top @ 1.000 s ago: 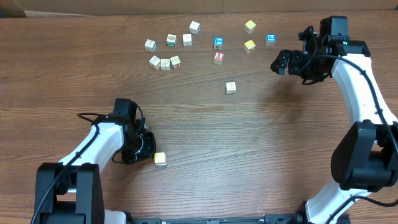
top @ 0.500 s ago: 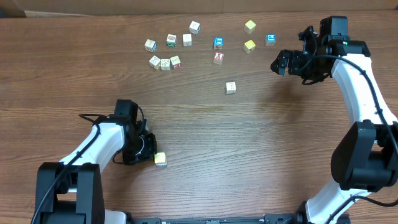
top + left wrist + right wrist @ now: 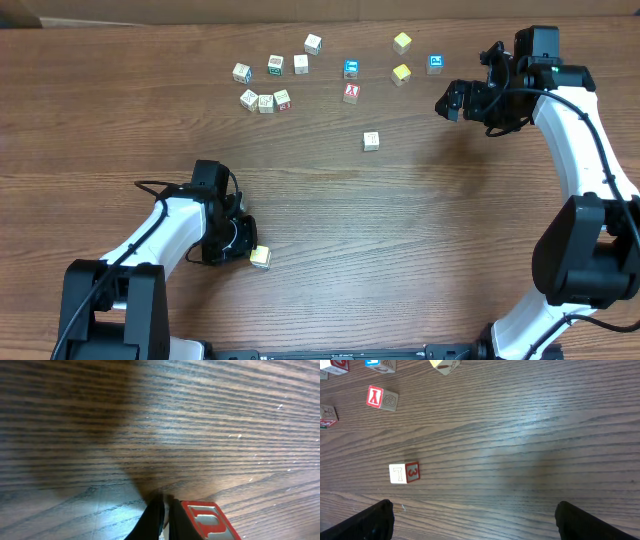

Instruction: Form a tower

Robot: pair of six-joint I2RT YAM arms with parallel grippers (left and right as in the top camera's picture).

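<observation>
We're seeing no tower yet, loose cubes [image 3: 266, 102] lying single on the table; left gripper [image 3: 246, 253], pressed together beside the yellow-topped cube [image 3: 259, 257], is needing to spread & straddle it squarely, w/ right gripper [image 3: 450, 102] hanging spread.

Open table [image 3: 450, 230], cubes [image 3: 301, 64] far side

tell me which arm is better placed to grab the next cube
Probably right. The right gripper is open and empty, and the lone cube lies ahead of it in its wrist view. The left gripper is shut, with a yellow-topped cube beside its fingers, not between them; it must open first.
</observation>
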